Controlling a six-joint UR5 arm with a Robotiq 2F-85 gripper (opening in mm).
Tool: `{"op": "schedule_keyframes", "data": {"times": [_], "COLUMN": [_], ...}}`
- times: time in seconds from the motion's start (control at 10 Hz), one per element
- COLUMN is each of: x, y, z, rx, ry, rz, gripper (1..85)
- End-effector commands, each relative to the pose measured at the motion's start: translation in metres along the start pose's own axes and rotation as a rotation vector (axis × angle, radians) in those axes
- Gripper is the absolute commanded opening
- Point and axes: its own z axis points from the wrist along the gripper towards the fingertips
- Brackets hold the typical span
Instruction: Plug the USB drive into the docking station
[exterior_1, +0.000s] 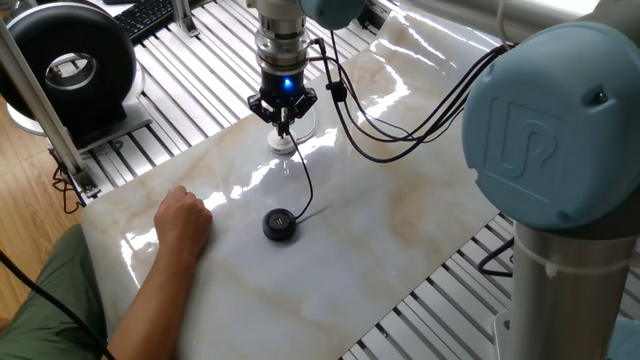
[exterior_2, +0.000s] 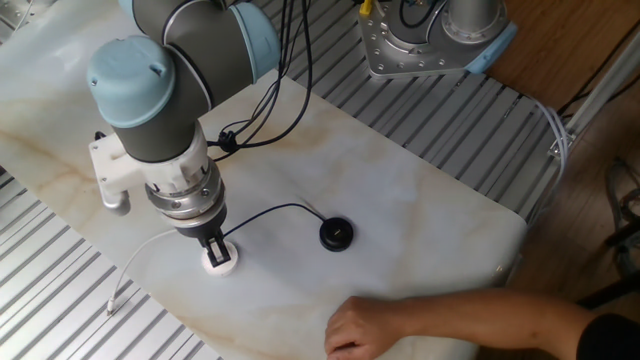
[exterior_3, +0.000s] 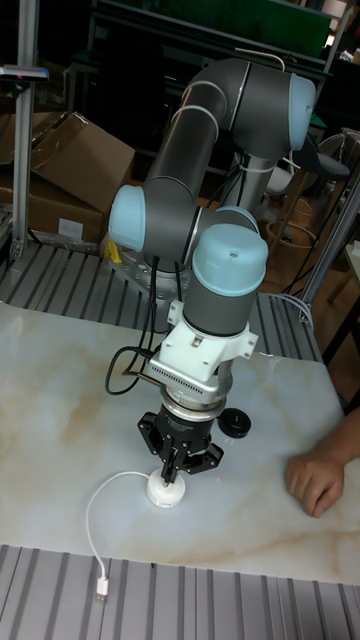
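The docking station (exterior_1: 283, 144) is a small white disc on the marble table, also seen in the other fixed view (exterior_2: 221, 261) and the tall view (exterior_3: 166, 491). My gripper (exterior_1: 282, 122) (exterior_2: 213, 246) (exterior_3: 169, 468) points straight down right over it, fingers shut on the USB drive, whose small black plug is mostly hidden between them. Its thin black cable (exterior_1: 304, 185) (exterior_2: 270, 212) runs to the flat black puck (exterior_1: 279, 223) (exterior_2: 336, 234) (exterior_3: 234, 422). I cannot tell whether the plug touches the disc.
A person's hand (exterior_1: 183, 220) (exterior_2: 360, 326) (exterior_3: 315, 481) rests on the table near the puck. The disc's white cord (exterior_2: 135, 268) (exterior_3: 93, 520) loops toward the table edge. A black round device (exterior_1: 70, 65) stands off the table. Slatted metal surrounds the slab.
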Motion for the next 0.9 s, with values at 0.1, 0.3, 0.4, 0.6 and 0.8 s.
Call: {"op": "schedule_keyframes", "data": {"times": [0.1, 0.3, 0.4, 0.6, 0.8], "x": [0.0006, 0.0012, 0.0012, 0.0010, 0.0009], "y": [0.0032, 0.0036, 0.0027, 0.0005, -0.0023], "z": [-0.0004, -0.0006, -0.0007, -0.0007, -0.0011], "rx": [-0.013, -0.012, -0.008, 0.000, 0.009], "ry": [0.005, 0.007, 0.007, 0.007, 0.007], "rz": [0.014, 0.023, 0.024, 0.027, 0.033], "gripper": [1.3, 1.3, 1.3, 1.3, 1.3]}}
